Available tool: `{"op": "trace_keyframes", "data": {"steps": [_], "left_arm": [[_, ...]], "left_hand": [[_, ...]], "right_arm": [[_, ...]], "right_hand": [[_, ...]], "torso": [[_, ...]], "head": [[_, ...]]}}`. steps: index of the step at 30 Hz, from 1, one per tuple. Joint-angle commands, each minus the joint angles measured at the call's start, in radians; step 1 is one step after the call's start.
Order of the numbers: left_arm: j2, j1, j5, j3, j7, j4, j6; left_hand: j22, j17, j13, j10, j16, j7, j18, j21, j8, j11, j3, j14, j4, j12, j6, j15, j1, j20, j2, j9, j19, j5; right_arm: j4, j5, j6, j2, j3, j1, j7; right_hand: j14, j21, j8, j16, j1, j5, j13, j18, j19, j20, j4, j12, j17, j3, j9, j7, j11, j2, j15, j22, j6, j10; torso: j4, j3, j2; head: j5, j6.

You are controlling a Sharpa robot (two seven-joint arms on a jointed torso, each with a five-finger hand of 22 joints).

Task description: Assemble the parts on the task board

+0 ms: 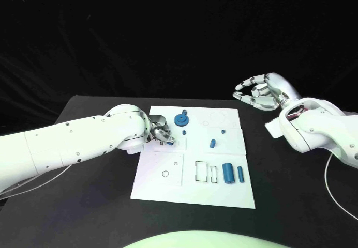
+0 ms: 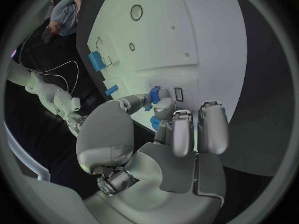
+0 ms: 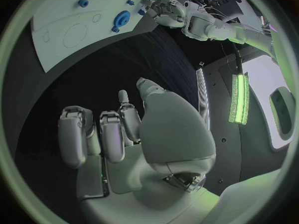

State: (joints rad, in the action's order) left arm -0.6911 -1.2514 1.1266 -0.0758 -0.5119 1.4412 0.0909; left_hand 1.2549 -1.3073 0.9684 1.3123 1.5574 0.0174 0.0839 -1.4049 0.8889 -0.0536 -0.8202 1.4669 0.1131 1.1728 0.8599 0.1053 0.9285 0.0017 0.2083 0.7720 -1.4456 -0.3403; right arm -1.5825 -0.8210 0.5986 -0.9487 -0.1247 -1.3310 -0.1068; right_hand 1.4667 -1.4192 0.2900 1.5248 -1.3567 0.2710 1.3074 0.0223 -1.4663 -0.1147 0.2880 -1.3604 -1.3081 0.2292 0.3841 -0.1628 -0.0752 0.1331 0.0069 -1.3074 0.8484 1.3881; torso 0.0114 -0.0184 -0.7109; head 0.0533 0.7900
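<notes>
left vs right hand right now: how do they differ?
Place: the left hand is above the task board, at its left edge; the right hand hangs over bare black table, off the board.
Load: the left hand's fingertips close around a small blue part; the right hand holds nothing.
Pose: the right hand's fingers are curled loosely, apart.
Shared: both are silver hands on white arms.

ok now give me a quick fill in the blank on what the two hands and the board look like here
1. The left hand pinches a small ____ part over the task board.
2. The right hand hangs above the ____ table, holding nothing.
3. The blue gear sits on the board's ____ end from the robot.

Missing words: blue; black; far
</notes>
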Motion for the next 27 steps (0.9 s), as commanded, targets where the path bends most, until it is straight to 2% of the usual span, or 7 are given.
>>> {"op": "trace_keyframes", "data": {"steps": [1,6,16,27], "left_arm": [[0.004,0.005,-0.003,-0.005,-0.012,-0.001,0.032],[0.007,0.005,-0.002,-0.005,-0.012,-0.003,0.033],[0.01,0.005,-0.002,-0.005,-0.012,-0.006,0.033],[0.01,0.005,-0.002,-0.005,-0.012,-0.01,0.032]], "left_hand": [[0.002,-0.25,0.001,0.009,0.005,-0.006,-0.021,-0.006,0.005,-0.002,0.018,0.1,0.008,0.005,0.011,0.005,-0.011,-0.003,-0.002,-0.002,-0.005,0.004],[0.004,-0.252,0.002,0.009,0.006,-0.007,-0.021,-0.006,0.006,-0.002,0.032,0.101,0.017,0.007,0.013,0.005,-0.014,-0.003,-0.002,-0.005,-0.006,0.005],[0.007,-0.254,0.0,0.009,0.007,-0.008,-0.022,-0.007,0.013,-0.003,0.117,0.101,0.067,0.012,0.021,0.006,-0.029,-0.004,-0.001,-0.018,-0.008,0.006],[0.008,-0.255,-0.001,0.008,0.008,-0.008,-0.022,-0.006,0.015,-0.003,0.151,0.101,0.088,0.013,0.022,0.006,-0.03,-0.004,0.0,-0.024,-0.008,0.007]], "right_arm": [[-0.002,-0.005,-0.001,0.0,0.0,0.0,-0.008],[-0.002,-0.004,-0.002,0.0,0.0,0.0,-0.008],[-0.003,-0.004,-0.001,-0.002,0.0,0.0,-0.009],[-0.004,-0.003,-0.001,-0.004,0.0,0.0,-0.01]], "right_hand": [[0.073,0.004,0.003,-0.004,0.008,0.005,0.046,0.019,-0.014,0.008,-0.001,0.004,-0.129,0.006,-0.001,0.003,0.0,-0.002,-0.006,-0.142,0.002,-0.009],[0.073,0.004,0.004,-0.004,0.009,0.004,0.047,0.019,-0.014,0.008,-0.001,0.003,-0.129,0.006,-0.001,0.003,0.0,-0.002,-0.006,-0.142,0.002,-0.008],[0.072,0.005,0.004,-0.004,0.012,0.002,0.046,0.019,-0.014,0.009,0.0,0.003,-0.128,0.006,-0.001,0.003,0.0,-0.001,-0.006,-0.142,0.001,-0.008],[0.073,0.006,0.006,-0.004,0.018,-0.006,0.046,0.019,-0.014,0.009,0.0,0.003,-0.128,0.005,-0.002,0.004,0.0,0.001,-0.006,-0.141,0.001,-0.008]], "torso": [[0.0004,0.0003,0.0],[0.0,0.0005,0.0],[0.001,0.0002,0.0],[0.0,0.0008,-0.001]], "head": [[-0.001,0.002],[-0.001,0.002],[-0.004,0.002],[-0.003,0.0]]}}
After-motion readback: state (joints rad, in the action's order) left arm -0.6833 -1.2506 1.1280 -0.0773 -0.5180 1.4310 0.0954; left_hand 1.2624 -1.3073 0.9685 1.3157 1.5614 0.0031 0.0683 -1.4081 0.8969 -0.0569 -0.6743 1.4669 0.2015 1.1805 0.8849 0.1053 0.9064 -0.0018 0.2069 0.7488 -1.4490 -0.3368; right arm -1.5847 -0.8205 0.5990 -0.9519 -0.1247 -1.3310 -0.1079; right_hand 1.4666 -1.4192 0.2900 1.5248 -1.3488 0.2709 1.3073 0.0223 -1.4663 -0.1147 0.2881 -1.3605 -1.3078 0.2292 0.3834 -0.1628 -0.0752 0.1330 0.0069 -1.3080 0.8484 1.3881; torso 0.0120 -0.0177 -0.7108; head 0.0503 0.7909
